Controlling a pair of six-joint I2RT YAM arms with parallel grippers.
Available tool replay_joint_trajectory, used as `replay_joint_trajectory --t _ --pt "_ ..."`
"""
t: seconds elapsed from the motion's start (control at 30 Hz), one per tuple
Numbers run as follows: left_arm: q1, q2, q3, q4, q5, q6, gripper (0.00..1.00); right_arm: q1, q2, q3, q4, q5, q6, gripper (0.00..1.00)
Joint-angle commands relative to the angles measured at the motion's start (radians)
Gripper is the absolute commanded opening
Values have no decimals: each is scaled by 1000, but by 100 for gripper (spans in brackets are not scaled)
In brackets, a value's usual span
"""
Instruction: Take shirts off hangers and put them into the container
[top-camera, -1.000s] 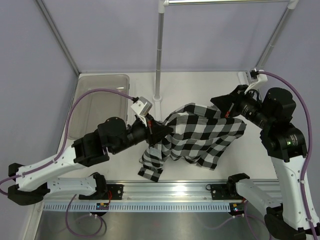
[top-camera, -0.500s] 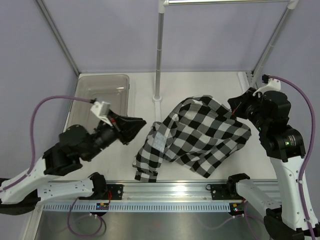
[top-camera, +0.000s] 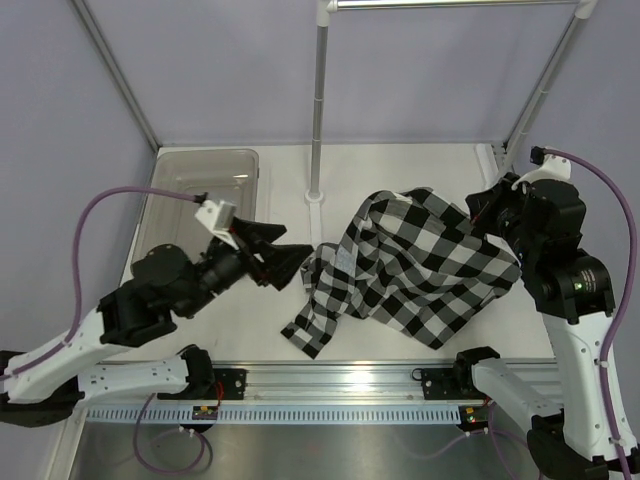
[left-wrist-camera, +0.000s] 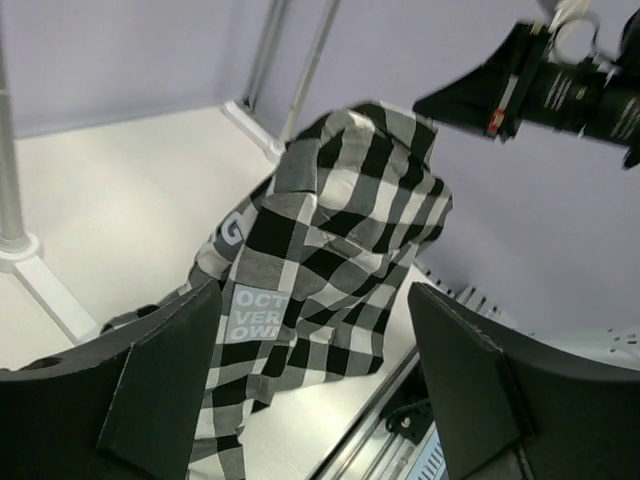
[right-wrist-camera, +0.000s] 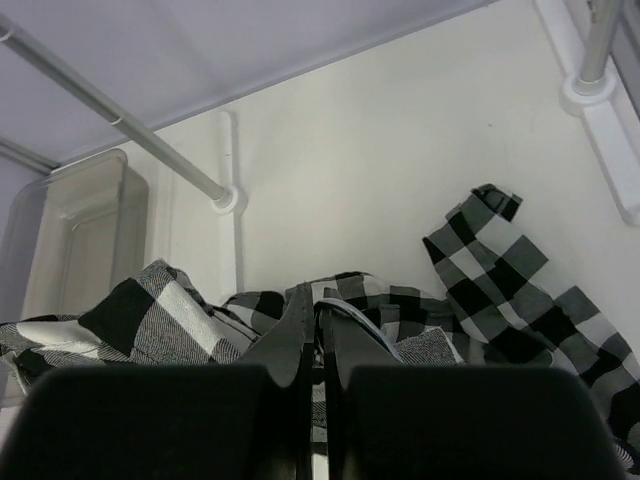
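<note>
shirt (top-camera: 420, 265), black-and-white large check, hangs from the right gripper (top-camera: 480, 212), whose jaws are pinched together on a fold of cloth at the garment's upper right edge. from there the fabric slopes down and to the left, and its lower end lies crumpled on the white table (top-camera: 400, 165) near the front edge. a pale label patch (left-wrist-camera: 255, 313) with printed letters shows on the side facing the left arm. the left gripper (top-camera: 290, 252) sits just beside the shirt's left edge, jaws spread wide with nothing between them. the translucent grey container (top-camera: 205, 160) stands at the back left of the table, well apart from the shirt. a vertical rack pole (top-camera: 317, 100) rises at the back, between container and shirt.
</note>
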Motion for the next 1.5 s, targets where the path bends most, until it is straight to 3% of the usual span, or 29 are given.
replay_joint_trajectory --t 0.0,0.3,0.7,0.83,0.93,1.0,1.03,1.17,1.47 --pt "2 127 52 62 105 56 85 -2 -7 71 65 -125 -2 0" --pt "2 228 76 125 90 90 89 -2 -7 91 48 -237 -3 0" --pt "2 309 130 149 59 107 84 -2 -16 92 64 -286 -10 0" --pt "3 349 158 143 53 107 71 -2 -22 100 59 -291 -11 0" --pt "2 357 168 136 41 107 40 -2 -23 107 53 -291 -14 0" --pt "2 357 175 119 30 101 8 -2 -27 109 51 -280 -16 0" --pt "2 354 173 116 22 96 0 -2 -25 107 51 -279 -17 0" --pt "-1 308 155 108 -27 84 0 -2 -19 97 48 -256 -13 0" --pt "-17 23 67 139 -147 110 0 -1 -28 -46 11 196 73 0"
